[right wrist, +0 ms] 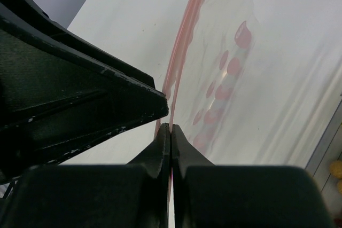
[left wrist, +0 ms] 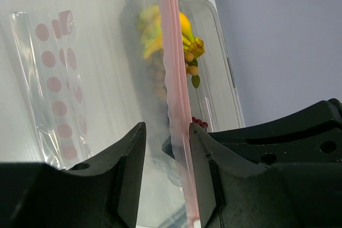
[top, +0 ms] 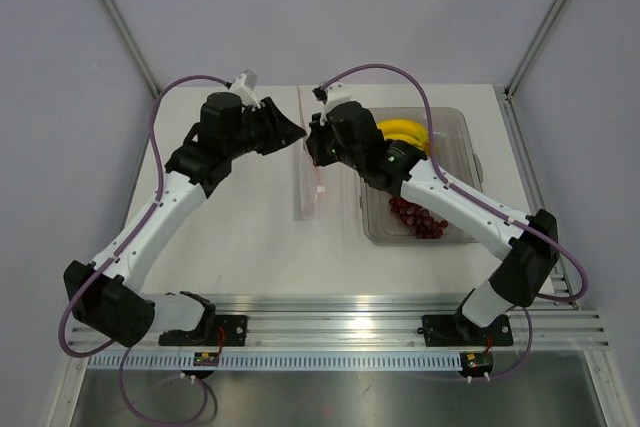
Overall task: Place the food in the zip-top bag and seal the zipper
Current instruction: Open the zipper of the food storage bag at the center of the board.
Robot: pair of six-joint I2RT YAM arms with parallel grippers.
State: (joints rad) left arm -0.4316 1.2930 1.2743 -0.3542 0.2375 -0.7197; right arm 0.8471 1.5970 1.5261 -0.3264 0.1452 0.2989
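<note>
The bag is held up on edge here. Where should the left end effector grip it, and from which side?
The pink zipper strip, clear of where the right end effector pinches it. With the bag on edge, that strip is its exposed and probably stiffest part. Come from the bag's left, where the left end effector sits open, one finger either side of the strip.

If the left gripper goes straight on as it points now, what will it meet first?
Probably the zip-top bag: its zipper stands between the open fingers of the left gripper, near one of them. Behind it lies the tray; depth is unclear.
</note>
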